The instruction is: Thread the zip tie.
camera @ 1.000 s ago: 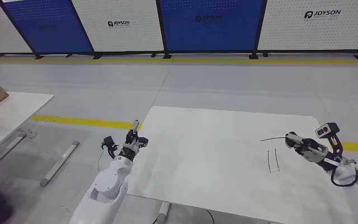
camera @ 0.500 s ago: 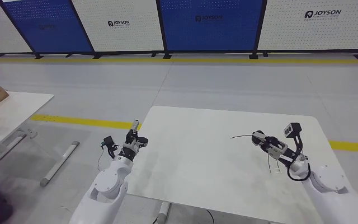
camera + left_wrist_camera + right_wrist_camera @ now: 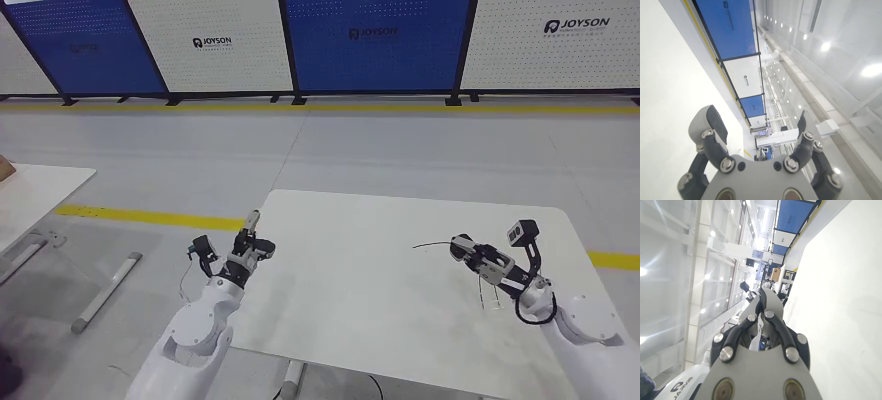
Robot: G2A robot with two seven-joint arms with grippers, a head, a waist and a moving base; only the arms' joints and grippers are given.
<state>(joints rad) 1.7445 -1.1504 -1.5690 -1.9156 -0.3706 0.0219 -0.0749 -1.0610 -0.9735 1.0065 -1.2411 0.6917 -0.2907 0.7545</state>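
Observation:
A thin black zip tie [image 3: 432,243] juts out to the left above the white table [image 3: 380,300], one end pinched in my right gripper [image 3: 461,244], which hovers over the table's right half. In the right wrist view the right gripper [image 3: 761,298] is shut, with the ribbed black pads of its fingertips together. My left gripper [image 3: 250,232] is at the table's left edge, well apart from the tie. In the left wrist view the left gripper [image 3: 759,121] stands open with nothing between its pads.
Two more zip ties [image 3: 483,287] lie side by side on the table just beneath the right forearm. The table's wide middle separates the two grippers. Another white table [image 3: 35,195] stands off to the far left across the floor.
My right gripper carried the zip tie leftward from the table's right edge, then held still. My left gripper shifted slightly right, over the table's left edge.

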